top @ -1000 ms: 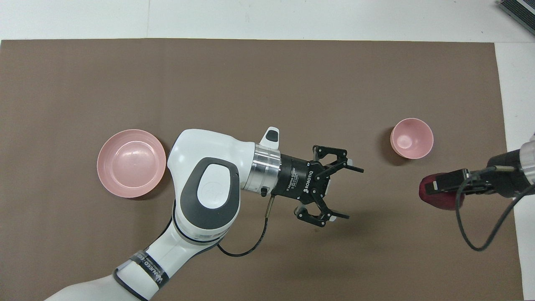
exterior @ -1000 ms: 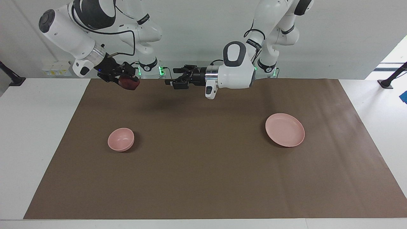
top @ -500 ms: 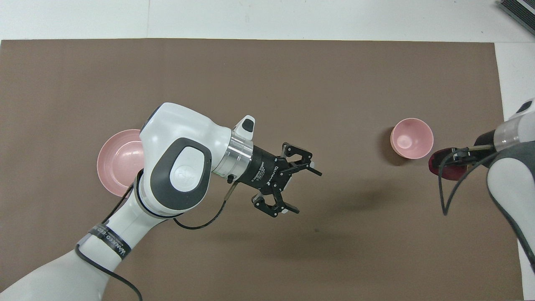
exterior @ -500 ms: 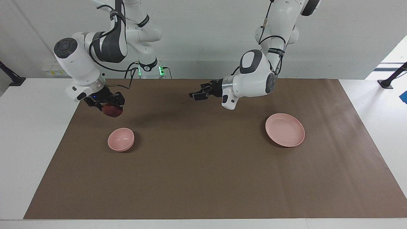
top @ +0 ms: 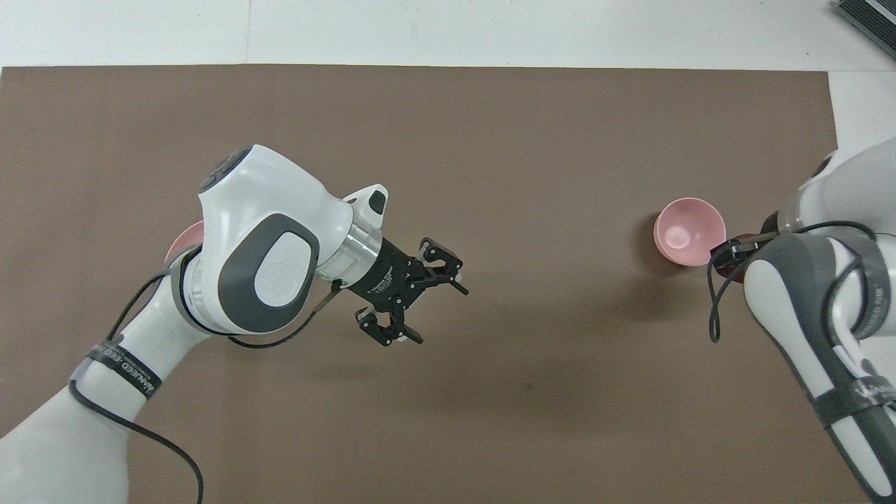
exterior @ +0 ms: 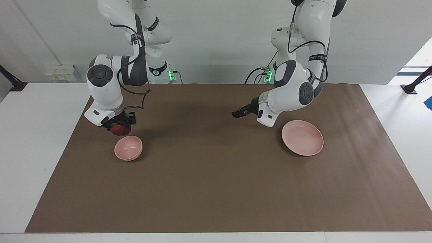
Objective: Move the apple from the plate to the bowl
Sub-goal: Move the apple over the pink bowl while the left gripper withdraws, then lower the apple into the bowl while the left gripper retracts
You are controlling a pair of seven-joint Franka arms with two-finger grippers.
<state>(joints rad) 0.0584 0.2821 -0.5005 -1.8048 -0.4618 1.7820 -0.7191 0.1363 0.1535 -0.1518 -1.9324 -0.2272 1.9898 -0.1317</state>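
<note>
My right gripper (exterior: pixel 120 127) is shut on the dark red apple (exterior: pixel 120 131) and holds it just above the rim of the small pink bowl (exterior: pixel 128 147), on the rim's side toward the robots. In the overhead view the right gripper (top: pixel 729 250) is beside the bowl (top: pixel 689 231), and the arm hides most of the apple. The flat pink plate (exterior: pixel 302 137) lies bare toward the left arm's end. My left gripper (exterior: pixel 236 114) is open and empty in the air beside the plate, toward the table's middle. It also shows in the overhead view (top: pixel 441 315), where the left arm covers all but a sliver of the plate (top: pixel 183 241).
A brown mat (exterior: pixel 216 189) covers most of the white table (exterior: pixel 40 141). Only the bowl and the plate stand on it. The robots' bases stand at the mat's edge.
My right arm has swung down and carried the apple from up near its base to just above the bowl. My left arm has drawn back from the middle toward the plate, gripper still open.
</note>
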